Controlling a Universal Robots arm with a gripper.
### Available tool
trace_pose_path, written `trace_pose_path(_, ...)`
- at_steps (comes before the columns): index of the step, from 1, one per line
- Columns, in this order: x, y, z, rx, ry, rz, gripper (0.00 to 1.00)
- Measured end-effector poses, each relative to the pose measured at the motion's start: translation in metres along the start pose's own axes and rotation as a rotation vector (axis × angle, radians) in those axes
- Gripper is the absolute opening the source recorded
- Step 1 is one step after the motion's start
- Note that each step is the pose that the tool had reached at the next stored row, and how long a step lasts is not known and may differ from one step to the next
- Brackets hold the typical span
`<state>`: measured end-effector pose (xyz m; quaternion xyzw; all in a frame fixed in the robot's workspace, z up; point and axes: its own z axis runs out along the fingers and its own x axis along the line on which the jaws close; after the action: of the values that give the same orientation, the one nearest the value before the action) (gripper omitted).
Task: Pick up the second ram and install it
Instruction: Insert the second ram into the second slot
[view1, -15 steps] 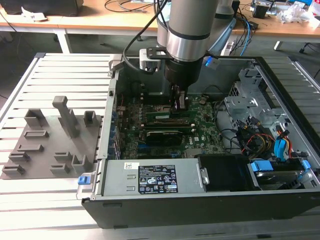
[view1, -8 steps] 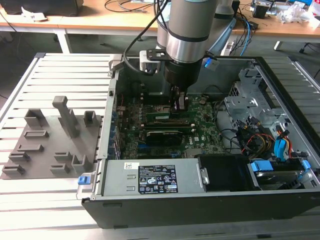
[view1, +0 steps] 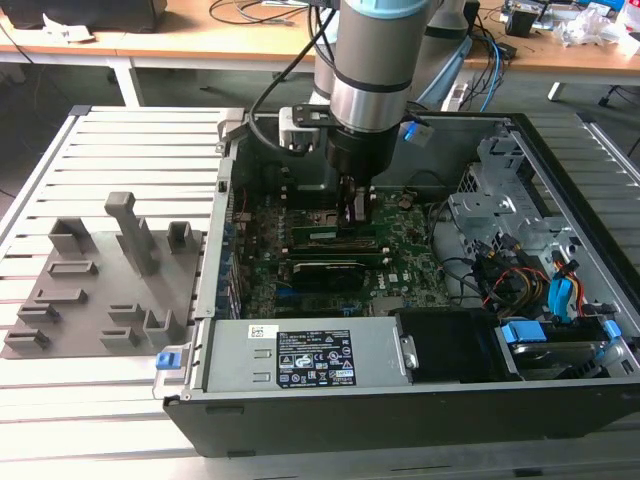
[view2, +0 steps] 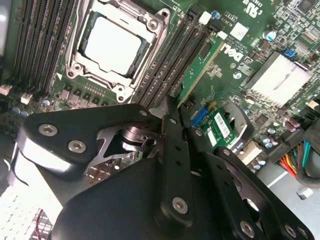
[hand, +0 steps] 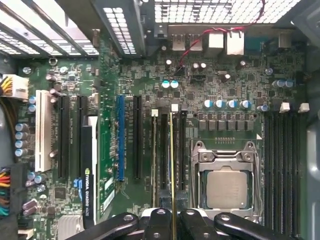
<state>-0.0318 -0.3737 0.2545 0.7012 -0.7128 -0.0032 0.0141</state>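
Pincer (hand: 172, 220) closed tight on second ram (hand: 172, 165), ram just above mem slot (hand: 163, 155) right under fingers (hand: 192, 226), next to CPU (hand: 226, 187)

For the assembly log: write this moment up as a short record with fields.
setting: open computer case on a slatted table
pincer: down inside the case, over the motherboard
held: the second ram, gripped on edge between the fingers
ram position: lined up along the memory slots beside the processor socket; not yet seated
also in case: graphics card, power supply
outside case: grey parts holder
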Motion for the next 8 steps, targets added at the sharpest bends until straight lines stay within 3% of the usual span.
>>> trace_pose_path(1,-0.0004,0.0,0.0024,-0.0002,-0.0011,0.012,0.14)
trace_pose_path(5,-0.0008,-0.0001,0.0043,-0.0009,-0.0294,0.017,0.14)
trace_pose_path(8,-0.0009,-0.0001,0.0071,-0.001,-0.0335,0.02,0.14)
